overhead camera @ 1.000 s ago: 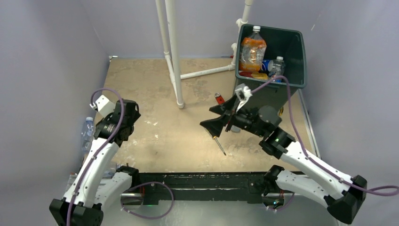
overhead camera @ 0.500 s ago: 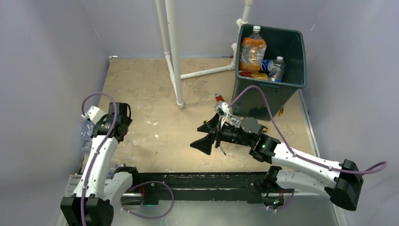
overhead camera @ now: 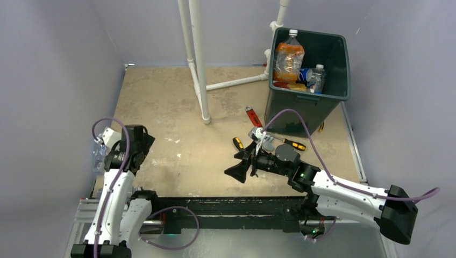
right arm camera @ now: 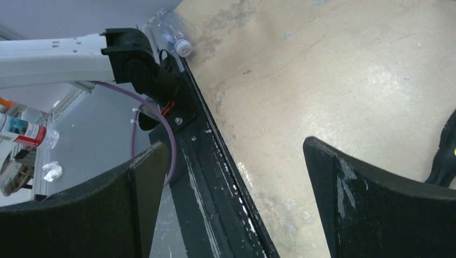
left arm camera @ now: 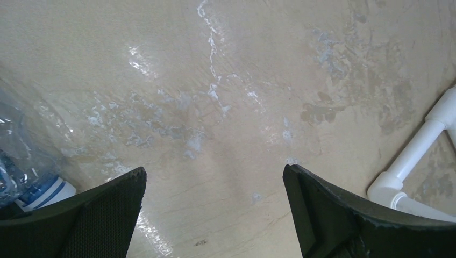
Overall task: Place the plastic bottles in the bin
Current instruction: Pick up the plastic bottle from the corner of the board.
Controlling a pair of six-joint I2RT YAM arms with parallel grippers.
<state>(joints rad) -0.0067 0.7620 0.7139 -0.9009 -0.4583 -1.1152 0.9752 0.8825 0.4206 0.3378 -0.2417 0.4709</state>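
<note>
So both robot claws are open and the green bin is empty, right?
Not quite. The bin is not empty: the top external view shows plastic bottles inside it. The left gripper and the right gripper are both open, as you said.

Soft, even light is filling the top view, and only faint shadows are lying on the table (overhead camera: 177, 107) beneath the arms. In the left wrist view, white glare is streaking the table between 11 and 12 o'clock, while the left fingers (left arm camera: 107, 215) are showing a crisp weave. In the right wrist view, a pale sheen is washing out the table towards 2 o'clock, and the right fingers (right arm camera: 376, 204) are looking slightly soft.
</note>
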